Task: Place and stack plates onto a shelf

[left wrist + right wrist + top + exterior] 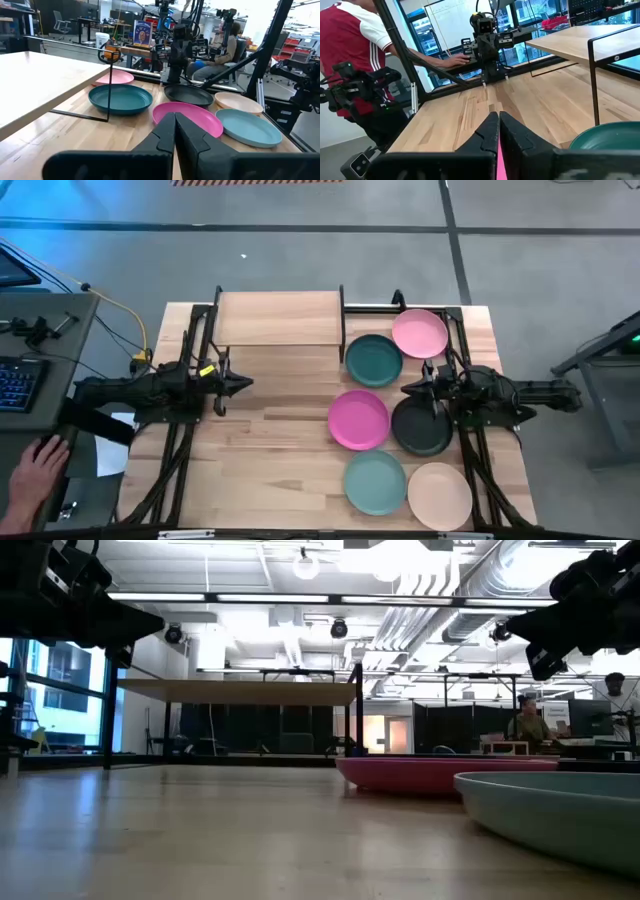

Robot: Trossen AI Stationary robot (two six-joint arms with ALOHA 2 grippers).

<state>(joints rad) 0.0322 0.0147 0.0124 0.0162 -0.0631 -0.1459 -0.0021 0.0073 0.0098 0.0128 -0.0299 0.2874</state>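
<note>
left gripper [243,384] clenched, idling | right gripper [408,389] clenched empty over black plate [420,430] | six plates lying beside bare shelf [280,317] | risk: closed jaws knocking plate, sliding it

Overhead camera looks straight down on the whole table [270,440]. Low camera sits at tabletop level, close behind the pale teal plate [560,810], facing the shelf [235,690]. Wrist cameras face each other across the table, both showing the shelf.

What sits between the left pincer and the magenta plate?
Nothing: in the high view only bare tabletop lies between the shut left pincer and the magenta plate.
</note>
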